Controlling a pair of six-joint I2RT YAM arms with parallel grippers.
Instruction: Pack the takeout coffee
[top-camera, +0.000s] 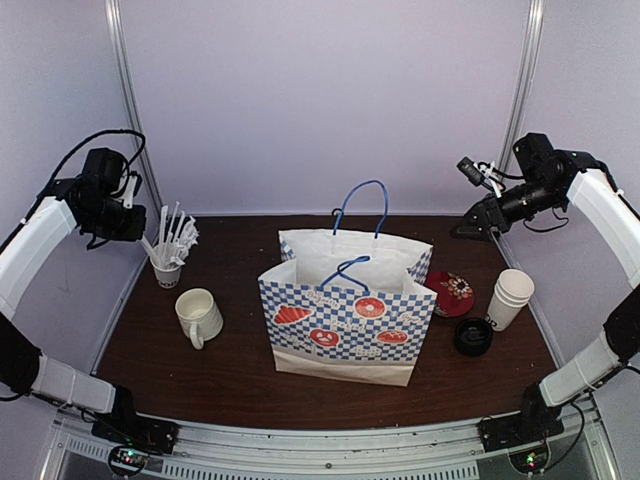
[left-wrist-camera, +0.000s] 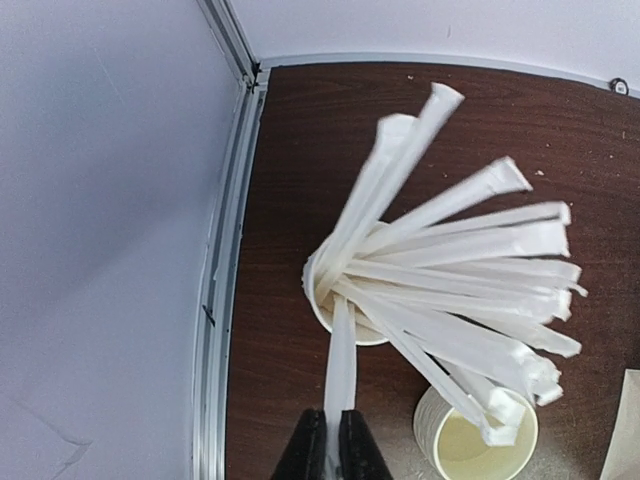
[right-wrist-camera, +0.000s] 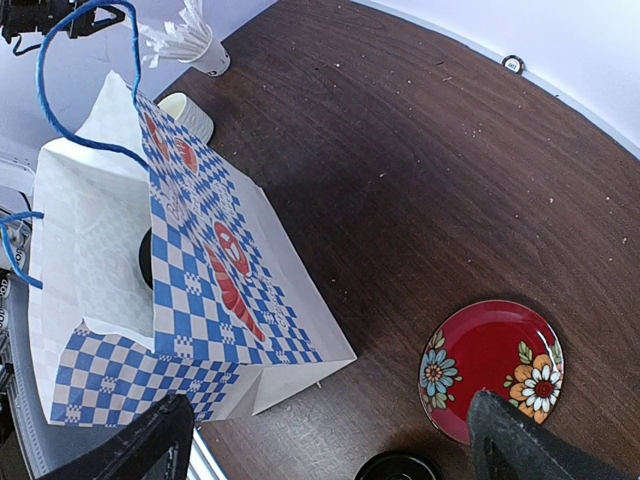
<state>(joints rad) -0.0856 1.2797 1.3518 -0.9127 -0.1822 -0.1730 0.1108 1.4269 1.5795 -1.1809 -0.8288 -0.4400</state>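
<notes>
Tabletop looks like dark wood grain, matt, kinda crumb-speckled. The bag ahead of the right arm's jaws is smooth printed paper with blue cord handles. The plate right by one of those jaws is glossy glazed red. The straw nipped in the left arm's jaws has a crinkly white paper wrapper. Cups are matt paper, lid black plastic.

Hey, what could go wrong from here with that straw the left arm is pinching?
The left gripper is shut on one wrapped straw standing in the crowded straw cup; lifting could drag neighbours out or tip the cup. The blue handles arch over the opening of the bag and could snag the straw on the way in.
</notes>
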